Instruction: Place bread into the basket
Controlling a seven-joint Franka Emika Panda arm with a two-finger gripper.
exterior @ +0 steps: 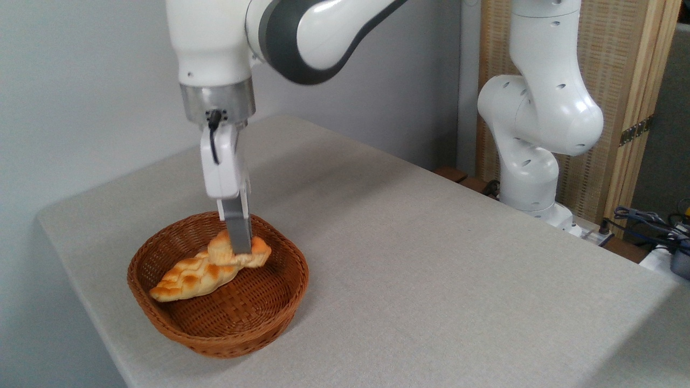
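i have the gripper (237,245) pinched on the bun (259,249), at about rim height over the wicker basket (161,318) at lower left of frame, with the braided loaf (188,277) below. i'd part the jaws gently, then lift straight up clear of the rim.

No legible text or labels.

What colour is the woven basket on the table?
Reddish-brown wicker basket, seen clearly in the fixed camera view.
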